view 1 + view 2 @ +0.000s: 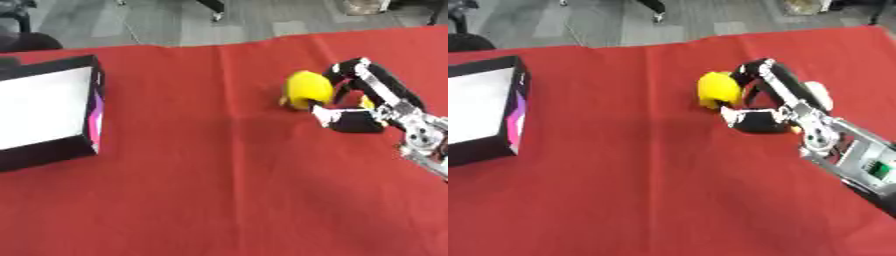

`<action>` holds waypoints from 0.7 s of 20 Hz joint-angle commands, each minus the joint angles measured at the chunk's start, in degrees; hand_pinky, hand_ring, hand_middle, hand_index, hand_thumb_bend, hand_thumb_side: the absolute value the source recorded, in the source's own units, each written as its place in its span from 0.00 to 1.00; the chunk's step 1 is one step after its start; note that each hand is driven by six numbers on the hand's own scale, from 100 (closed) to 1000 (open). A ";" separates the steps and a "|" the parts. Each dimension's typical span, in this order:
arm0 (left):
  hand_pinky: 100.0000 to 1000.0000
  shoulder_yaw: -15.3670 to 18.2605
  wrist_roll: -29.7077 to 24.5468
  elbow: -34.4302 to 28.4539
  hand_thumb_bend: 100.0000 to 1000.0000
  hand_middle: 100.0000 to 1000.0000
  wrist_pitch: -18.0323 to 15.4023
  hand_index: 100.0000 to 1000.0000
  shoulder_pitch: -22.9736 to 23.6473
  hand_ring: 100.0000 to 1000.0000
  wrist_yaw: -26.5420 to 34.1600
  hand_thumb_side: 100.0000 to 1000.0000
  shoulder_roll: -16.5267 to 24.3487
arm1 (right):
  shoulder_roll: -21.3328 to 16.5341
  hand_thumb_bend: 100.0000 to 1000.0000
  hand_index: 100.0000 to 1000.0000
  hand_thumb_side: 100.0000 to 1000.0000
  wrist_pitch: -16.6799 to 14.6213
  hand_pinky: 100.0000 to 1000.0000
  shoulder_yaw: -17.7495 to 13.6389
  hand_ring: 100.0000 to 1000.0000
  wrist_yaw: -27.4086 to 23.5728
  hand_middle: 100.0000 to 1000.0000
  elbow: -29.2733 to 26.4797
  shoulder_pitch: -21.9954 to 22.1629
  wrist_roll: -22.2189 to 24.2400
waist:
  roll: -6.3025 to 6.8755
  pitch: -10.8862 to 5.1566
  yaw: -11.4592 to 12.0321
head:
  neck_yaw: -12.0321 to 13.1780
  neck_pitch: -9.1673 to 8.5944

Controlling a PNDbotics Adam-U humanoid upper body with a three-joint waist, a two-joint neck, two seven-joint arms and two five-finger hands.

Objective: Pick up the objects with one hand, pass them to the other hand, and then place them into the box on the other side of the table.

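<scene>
At nine o'clock on the red-covered counter (201,175) sits the box (48,112), black-walled with a pale inside and nothing in it. No left robot hand shows in either view.

At about two o'clock is the yellow object (306,89), rounded, held above the cloth. The right robot hand (350,107) is at its right side, fingers and thumb curled partway around it and touching it; I judge this a grasp already made, with the object lifted.

The risk: the object looks smooth and round, so if the fingers hold it off-centre it could squirt or roll away toward nine o'clock, out of reach.

The right arm enters from four o'clock, wrist bent, with the hand arched over and curling inward toward the object.
</scene>
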 commanded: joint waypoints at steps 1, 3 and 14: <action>0.80 -1.76 -2.82 -2.24 0.00 0.73 1.92 0.79 -3.61 0.89 -0.47 0.70 5.35 | 0.23 0.00 0.48 0.00 0.92 0.42 -0.05 0.58 1.19 0.34 -0.54 -1.90 1.17 | 0.85 -1.94 0.29 | -0.59 0.33; 0.80 -3.00 -4.39 -2.81 0.00 0.73 2.97 0.79 -5.94 0.89 -1.35 0.69 6.61 | 0.85 0.00 0.48 0.00 1.75 0.43 0.22 0.58 1.67 0.34 -0.54 -2.98 1.45 | 1.01 -2.08 0.54 | -0.80 0.33; 0.79 -12.78 -14.17 -4.28 0.00 0.74 7.88 0.82 -20.18 0.87 -8.78 0.58 4.11 | 4.26 0.00 0.48 0.00 7.21 0.44 2.05 0.59 2.83 0.34 -0.54 -8.86 3.05 | 1.78 -3.15 1.98 | -2.10 0.33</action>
